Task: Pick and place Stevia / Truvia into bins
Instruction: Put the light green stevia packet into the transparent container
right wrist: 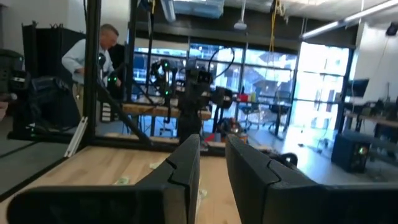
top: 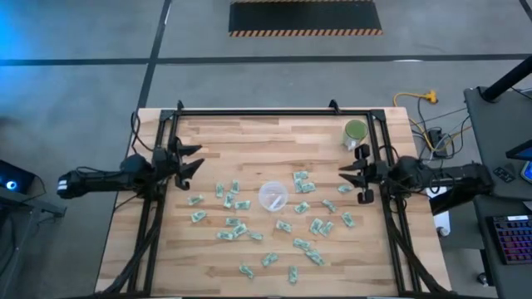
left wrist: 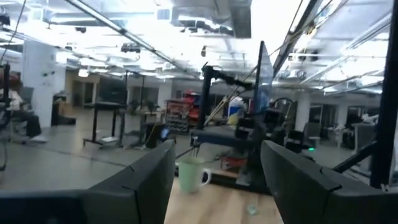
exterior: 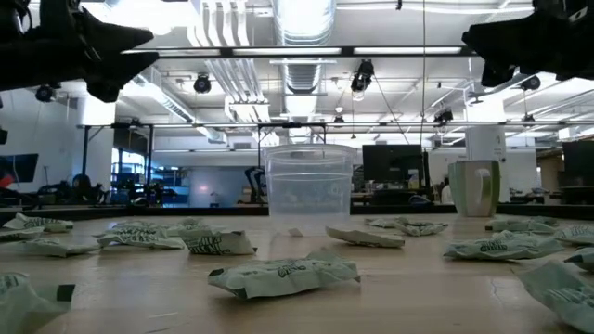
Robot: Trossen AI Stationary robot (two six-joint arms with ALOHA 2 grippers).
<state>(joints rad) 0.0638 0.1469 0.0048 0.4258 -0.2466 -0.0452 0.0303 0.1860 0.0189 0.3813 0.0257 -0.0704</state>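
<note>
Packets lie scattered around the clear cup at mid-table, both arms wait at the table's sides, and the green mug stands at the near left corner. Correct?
Not quite. The high view shows the green mug at the far right corner, near the right arm. The rest holds: packets around the clear cup.

A: non-task stuff on the table (top: pixel 199 266)?
B: green mug (top: pixel 355 133), white handle, far right corner, upright.
A: off the table?
B: yellow cable (top: pixel 413 98) on the floor, keyboard (top: pixel 507 237) at right, hazard-striped mat (top: pixel 305 17), person (right wrist: pixel 93 53) in white shirt behind the black frame (top: pixel 274 111).
</note>
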